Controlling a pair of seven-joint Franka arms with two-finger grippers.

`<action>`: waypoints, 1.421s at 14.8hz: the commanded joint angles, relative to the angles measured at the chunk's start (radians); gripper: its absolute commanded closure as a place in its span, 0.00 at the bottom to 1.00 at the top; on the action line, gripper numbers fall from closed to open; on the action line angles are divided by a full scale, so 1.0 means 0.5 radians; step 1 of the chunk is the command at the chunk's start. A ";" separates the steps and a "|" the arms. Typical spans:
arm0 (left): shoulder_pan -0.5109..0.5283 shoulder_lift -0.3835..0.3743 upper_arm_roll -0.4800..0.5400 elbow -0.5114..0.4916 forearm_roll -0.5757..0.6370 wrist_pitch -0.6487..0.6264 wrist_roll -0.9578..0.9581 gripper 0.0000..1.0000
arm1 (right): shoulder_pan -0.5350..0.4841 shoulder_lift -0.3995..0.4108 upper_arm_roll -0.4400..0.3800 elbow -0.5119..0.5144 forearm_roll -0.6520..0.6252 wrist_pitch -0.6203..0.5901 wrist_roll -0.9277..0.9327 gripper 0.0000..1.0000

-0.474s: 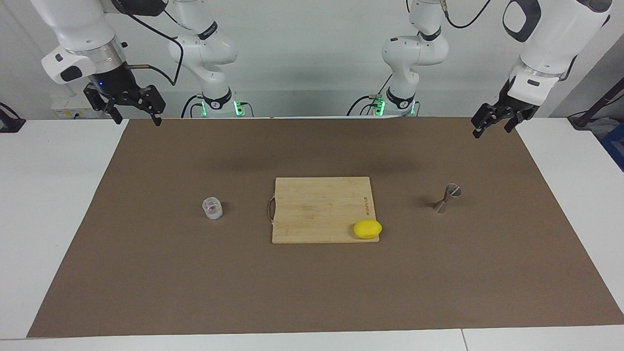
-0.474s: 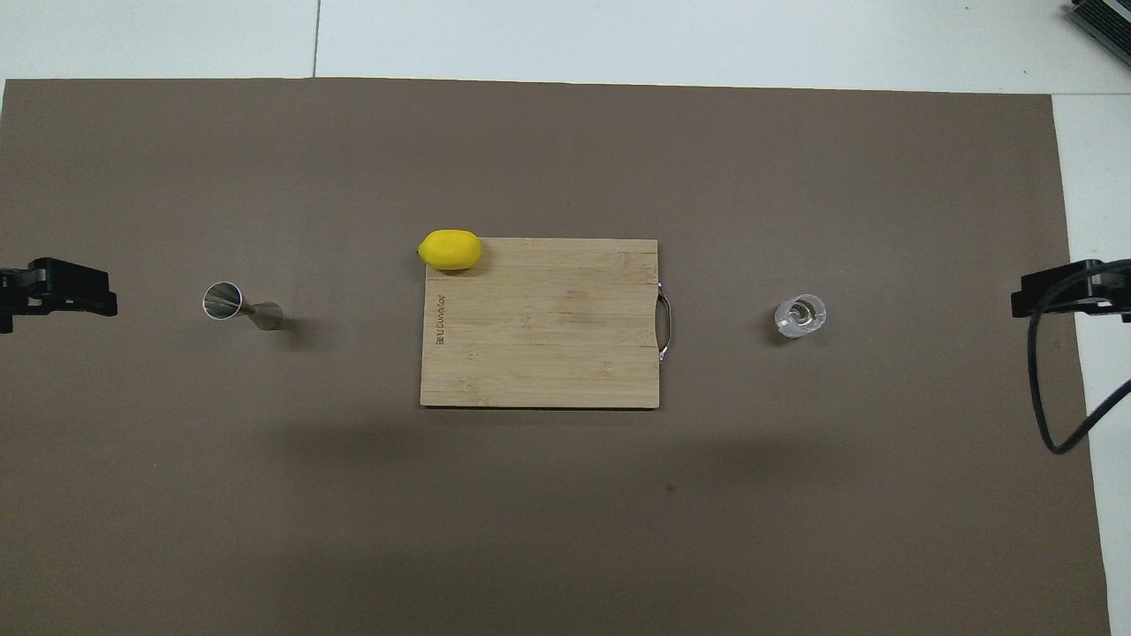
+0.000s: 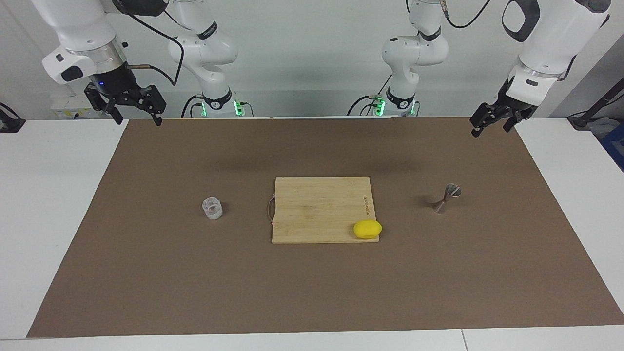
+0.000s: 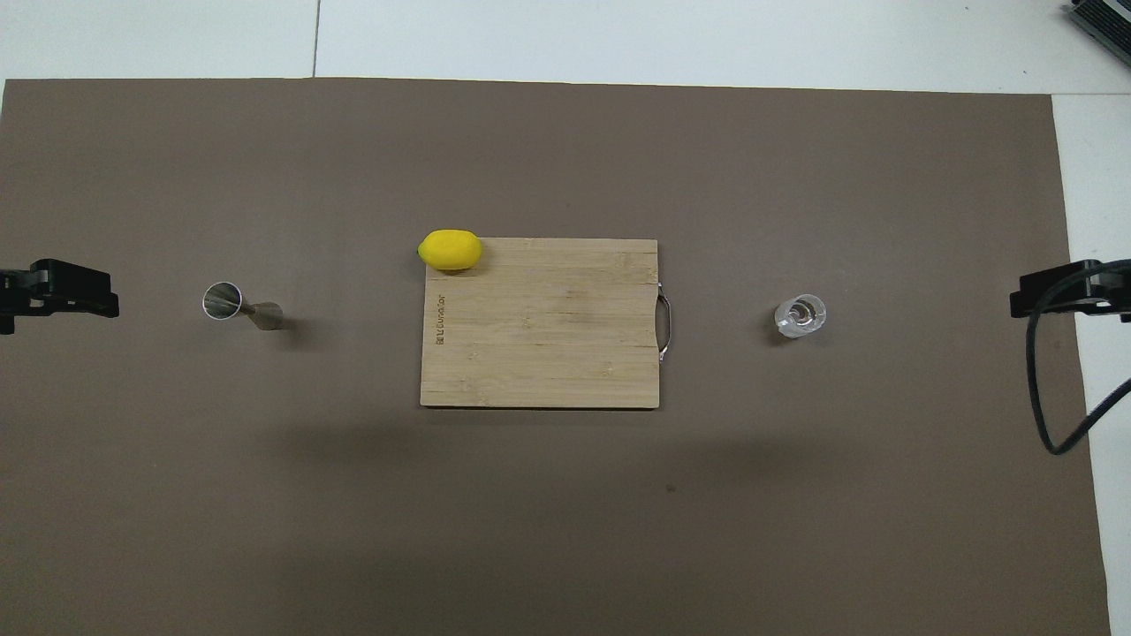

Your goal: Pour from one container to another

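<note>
Both arms wait raised, the left gripper and right gripper spread and holding nothing. Beside the cutting board, the glass cup stands toward the right arm's end, the jigger toward the left arm's. A lemon rests on the board's corner farthest from the robots.

A robotics lab is showing here: two white robot arms are standing on lit bases against a bare pale wall, black cables are trailing from them, and a brown mat is covering a plain white desk.
</note>
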 commanded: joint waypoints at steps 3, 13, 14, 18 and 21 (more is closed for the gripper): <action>-0.029 -0.030 0.007 -0.010 0.018 0.001 0.015 0.00 | -0.012 -0.032 0.002 -0.032 0.036 -0.012 0.088 0.00; -0.029 -0.039 0.007 -0.016 0.021 -0.048 0.008 0.00 | -0.061 -0.102 -0.010 -0.316 0.477 0.111 1.107 0.00; -0.044 -0.033 0.004 -0.007 0.021 -0.039 0.009 0.00 | -0.149 -0.109 -0.010 -0.363 0.563 0.111 1.147 0.00; -0.017 -0.042 0.019 -0.016 0.021 -0.063 0.005 0.00 | -0.242 -0.148 -0.007 -0.553 0.742 0.145 1.248 0.00; 0.124 -0.005 0.044 -0.010 -0.146 0.016 0.036 0.00 | -0.254 -0.127 -0.007 -0.630 0.910 0.264 1.499 0.00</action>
